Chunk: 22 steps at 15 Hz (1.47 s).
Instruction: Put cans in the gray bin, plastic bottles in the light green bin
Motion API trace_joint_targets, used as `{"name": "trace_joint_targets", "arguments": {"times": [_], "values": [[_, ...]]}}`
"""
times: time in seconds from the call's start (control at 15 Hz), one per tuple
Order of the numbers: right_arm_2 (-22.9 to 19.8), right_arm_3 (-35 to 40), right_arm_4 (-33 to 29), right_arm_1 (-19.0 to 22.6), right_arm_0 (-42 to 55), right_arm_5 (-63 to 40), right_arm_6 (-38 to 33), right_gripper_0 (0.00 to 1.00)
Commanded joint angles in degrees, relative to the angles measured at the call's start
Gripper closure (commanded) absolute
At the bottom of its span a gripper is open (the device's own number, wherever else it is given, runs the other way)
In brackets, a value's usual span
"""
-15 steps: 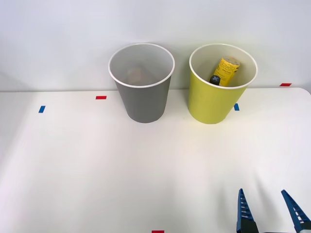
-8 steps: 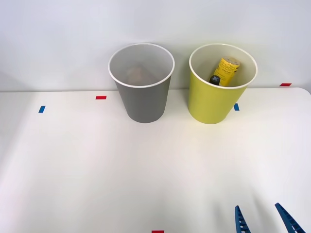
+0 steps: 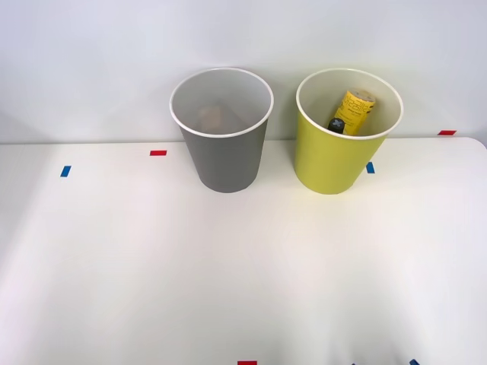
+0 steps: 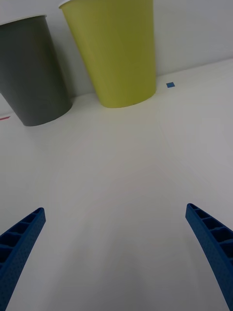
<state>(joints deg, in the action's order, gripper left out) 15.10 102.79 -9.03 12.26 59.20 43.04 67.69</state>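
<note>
step: both items look binned, so the step in hand reads as pulling the right arm back off the table; task seems essentially done.
right gripper (image 4: 116, 252): blue ribbed fingers spread wide apart, nothing between them, low over bare table (image 3: 152, 258) at the near right.
gray bin (image 3: 222, 133): upright at the far side, left of the pair; a dim reddish-brown shape low inside, likely the can (image 3: 210, 116), too murky to confirm.
light green bin (image 3: 346, 137): upright, just right of the gray bin, apart from it with a small gap between.
plastic bottle (image 3: 351, 112): yellow label, dark cap end down, leaning on the bin's far inner wall, fully inside.
tape marks: red mark (image 3: 158, 153) left of the gray bin, blue mark (image 3: 65, 171) further left, blue mark (image 3: 370, 167) beside the green bin's base.
how to do it well: keep the retreat straight back toward the near edge, well clear of both bins, so neither gets nudged or tipped; leave the fingers parted, nothing needs gripping; check the gray bin's content before calling it done.
risk: low, bins are well apart from the gripper.
change vs earlier: in the front view the blue fingertips have dropped from well inside the near right edge to just slivers at that edge; bins, bottle and tape unchanged.
</note>
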Motion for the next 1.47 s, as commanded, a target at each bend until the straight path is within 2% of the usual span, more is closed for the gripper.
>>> {"name": "trace_joint_targets", "arguments": {"times": [0.07,0.47,0.87,1.47], "values": [[0.64,-2.33,-0.63,-1.18,0.04,3.54,0.95,0.00],[1.52,-2.42,-0.81,-2.68,0.66,6.35,4.82,0.00],[2.57,-2.42,1.39,-3.20,1.10,6.79,18.18,0.00],[2.57,-2.42,1.74,-3.03,1.10,6.71,18.44,0.00]]}}
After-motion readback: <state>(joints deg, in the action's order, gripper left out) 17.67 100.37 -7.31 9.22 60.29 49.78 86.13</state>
